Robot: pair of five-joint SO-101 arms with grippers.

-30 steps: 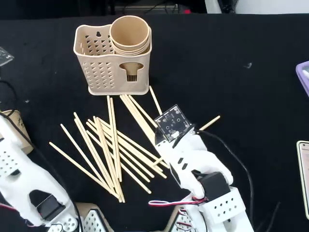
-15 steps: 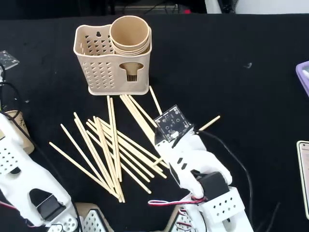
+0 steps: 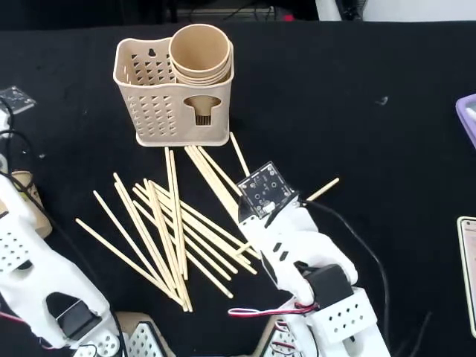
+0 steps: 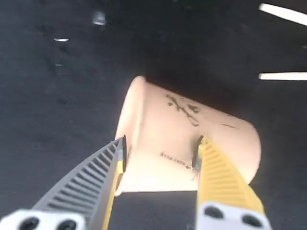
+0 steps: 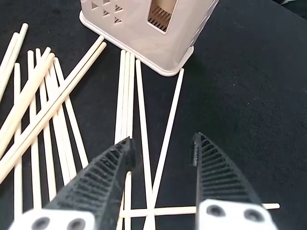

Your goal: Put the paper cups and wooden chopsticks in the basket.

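The left gripper (image 4: 159, 146) is open, its tips over a paper cup (image 4: 192, 124) lying on its side on the black surface (image 3: 357, 111). The right gripper (image 5: 160, 146) is also open, above loose wooden chopsticks (image 5: 125, 96) spread just before the beige basket (image 3: 160, 111), where stacked cups (image 3: 201, 52) sit in one compartment.

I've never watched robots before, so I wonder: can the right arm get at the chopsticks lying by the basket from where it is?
Probably yes. The right gripper hangs open over the chopsticks in front of the basket, and nothing lies between the gripper and the chopsticks.
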